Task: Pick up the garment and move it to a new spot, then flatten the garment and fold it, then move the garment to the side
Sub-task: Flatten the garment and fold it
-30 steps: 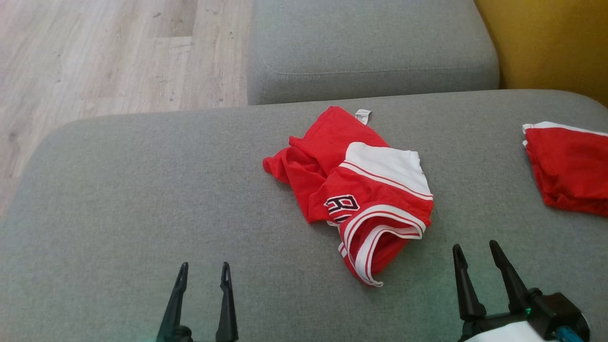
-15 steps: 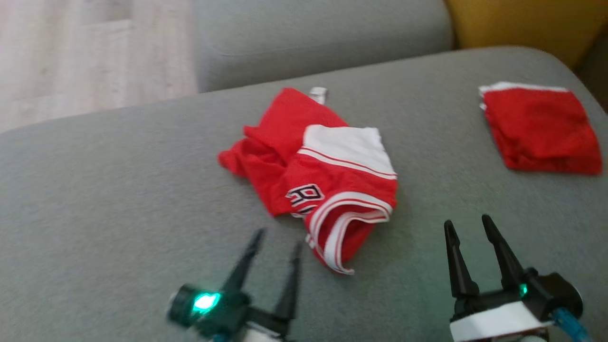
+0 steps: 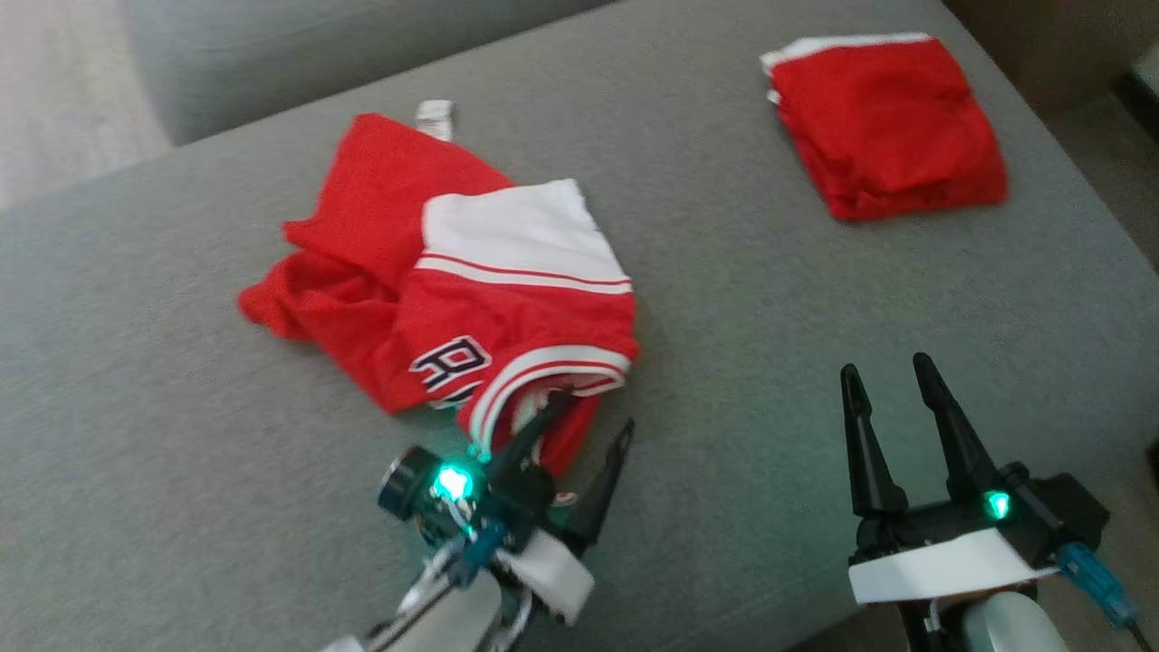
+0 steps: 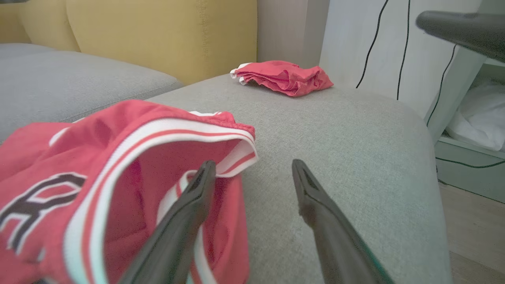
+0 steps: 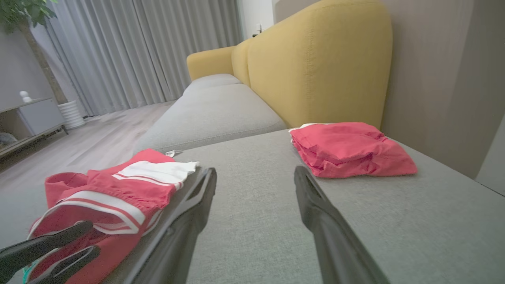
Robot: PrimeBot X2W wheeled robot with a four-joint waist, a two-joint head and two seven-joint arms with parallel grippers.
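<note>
The crumpled red garment (image 3: pixel 453 281) is lying mid-cushion on the grey sofa (image 3: pixel 163 471), its striped opening facing the nearer left claw (image 3: pixel 594 412), which is spread with one finger reaching into that hem. The right claw (image 3: pixel 885 364), also spread, is hovering well apart. Half a second ago the left claw was sitting just short of the hem.
</note>
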